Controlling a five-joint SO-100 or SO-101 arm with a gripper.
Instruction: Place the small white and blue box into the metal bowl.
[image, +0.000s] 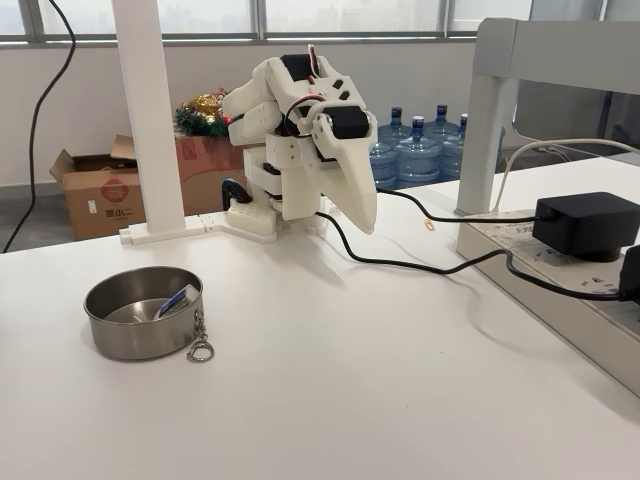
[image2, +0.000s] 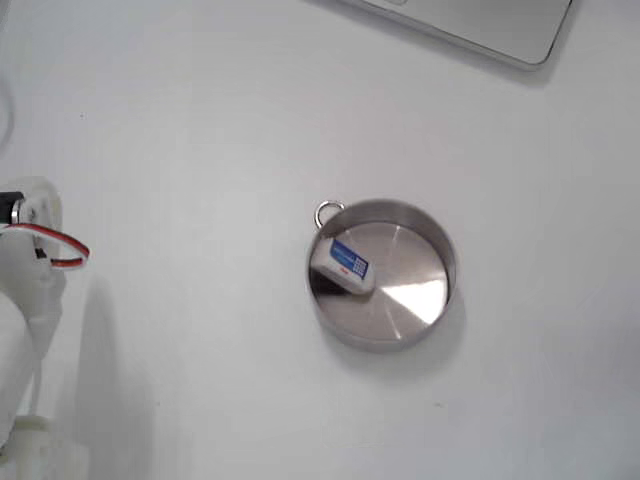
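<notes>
The metal bowl (image: 130, 330) stands on the white table at the left in a fixed view, its clip ring (image: 200, 350) hanging at the front rim. Seen from above, the bowl (image2: 415, 275) holds the small white and blue box (image2: 345, 264), which leans tilted against the inner wall near the ring (image2: 327, 212). The box (image: 177, 299) also pokes up inside the bowl's right side. My gripper (image: 365, 220) hangs folded at the arm's base, well behind and right of the bowl, pointing down, fingers together and holding nothing. Part of the arm (image2: 25, 300) sits at the left edge.
A black cable (image: 400, 262) runs from the arm's base to a black adapter (image: 588, 225) on a power strip at the right. A white post (image: 150, 110) stands behind the bowl. A grey slab's corner (image2: 500, 25) lies at the top right from above.
</notes>
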